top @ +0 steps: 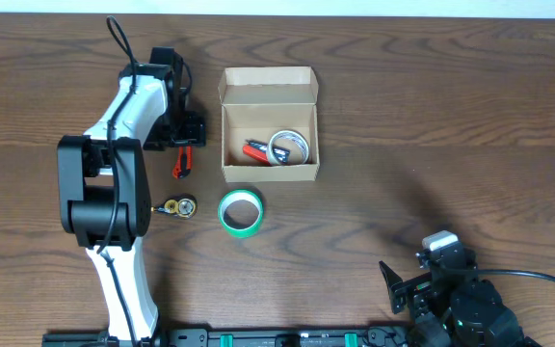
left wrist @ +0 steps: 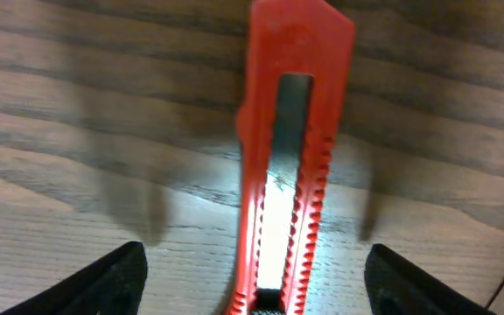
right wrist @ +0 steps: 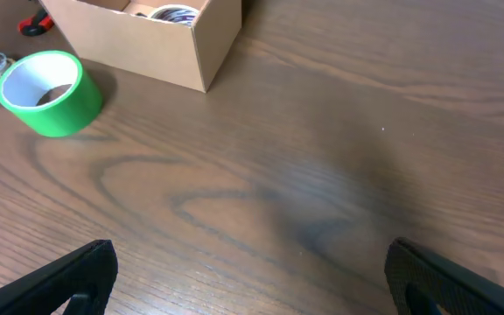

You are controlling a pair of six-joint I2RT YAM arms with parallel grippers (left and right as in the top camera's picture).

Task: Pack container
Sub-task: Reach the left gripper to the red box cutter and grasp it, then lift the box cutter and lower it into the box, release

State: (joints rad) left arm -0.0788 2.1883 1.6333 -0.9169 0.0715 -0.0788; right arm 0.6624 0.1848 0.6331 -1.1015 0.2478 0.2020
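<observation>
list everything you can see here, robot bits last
box: 1, tan cardboard, middle of table, lid open
red-handled tool: 1, red and black, inside box, left part
coil: 1, silvery, inside box, right part
tape roll: 1, green, on table in front of box
knife: 1, red, on table left of box, between left claw's fingers
small metal item: 1, brass-coloured, left of tape roll, too small to name
table: 1, dark brown wood
left claw: 1, black, open over knife
right claw: 1, black, open over bare table, near right corner
</observation>
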